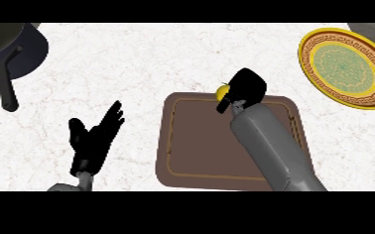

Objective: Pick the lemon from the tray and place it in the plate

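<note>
Marble counter (183,54) (faintly veined) bears tray (198,139), yellow plate (343,67), dark pan (22,49).

a kitchen: marble counter (147,54), black pan (29,54), patterned plate (343,67).

One tray (198,148), one plate (341,67), one lemon (220,89), one pan (19,49) at the frame's upper left, and two hands: left hand (93,139), right hand (246,88).

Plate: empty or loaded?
Empty. The plate shows only its patterned face; the lemon peeks out of the right hand at the far edge of the tray.
</note>
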